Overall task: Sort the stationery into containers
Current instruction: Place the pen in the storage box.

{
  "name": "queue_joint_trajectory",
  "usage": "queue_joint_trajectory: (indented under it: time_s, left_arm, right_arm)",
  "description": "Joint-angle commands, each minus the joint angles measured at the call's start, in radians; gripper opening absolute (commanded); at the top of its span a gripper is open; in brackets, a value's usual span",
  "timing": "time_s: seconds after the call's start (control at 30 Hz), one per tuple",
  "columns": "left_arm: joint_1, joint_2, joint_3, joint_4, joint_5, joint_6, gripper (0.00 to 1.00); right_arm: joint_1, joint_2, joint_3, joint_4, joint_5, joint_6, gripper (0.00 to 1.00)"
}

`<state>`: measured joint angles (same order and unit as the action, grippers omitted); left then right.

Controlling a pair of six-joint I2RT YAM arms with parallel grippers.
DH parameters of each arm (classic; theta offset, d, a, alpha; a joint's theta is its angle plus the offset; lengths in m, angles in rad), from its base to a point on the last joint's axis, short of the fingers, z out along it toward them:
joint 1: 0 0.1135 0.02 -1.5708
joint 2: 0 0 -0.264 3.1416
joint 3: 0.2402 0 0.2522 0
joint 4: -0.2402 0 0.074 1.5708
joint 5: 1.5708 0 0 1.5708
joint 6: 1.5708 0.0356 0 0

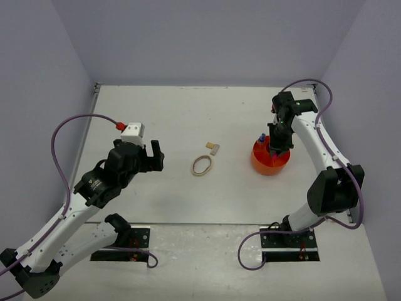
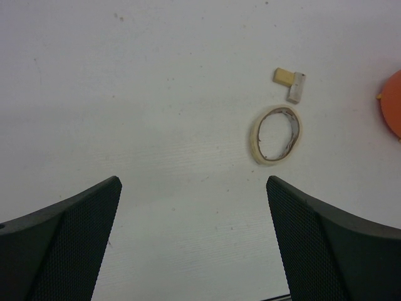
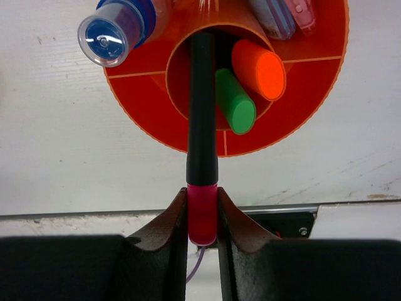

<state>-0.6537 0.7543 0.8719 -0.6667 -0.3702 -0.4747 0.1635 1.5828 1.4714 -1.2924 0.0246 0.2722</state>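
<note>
My right gripper is shut on the pink end of a black highlighter whose other end reaches into the middle well of the orange pot. The pot holds an orange-ended highlighter, a green-ended one, a blue-white pen and pastel ones. The tan roll of tape and the tiny tan block lie on the table mid-way between the arms. They also show in the left wrist view, tape and block. My left gripper is open and empty, left of the tape.
The white table ends at grey walls on three sides. The arm bases and their metal mounting plates sit at the near edge. Purple cables loop beside each arm.
</note>
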Motion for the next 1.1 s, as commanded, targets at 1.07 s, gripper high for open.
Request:
queue_joint_trajectory:
  time_s: [1.07]
  left_arm:
    - [0.006, -0.045, -0.008, 0.044, 0.001, 0.028, 1.0]
  right_arm:
    - [-0.001, 0.052, 0.065, -0.058, 0.011, -0.007, 0.08]
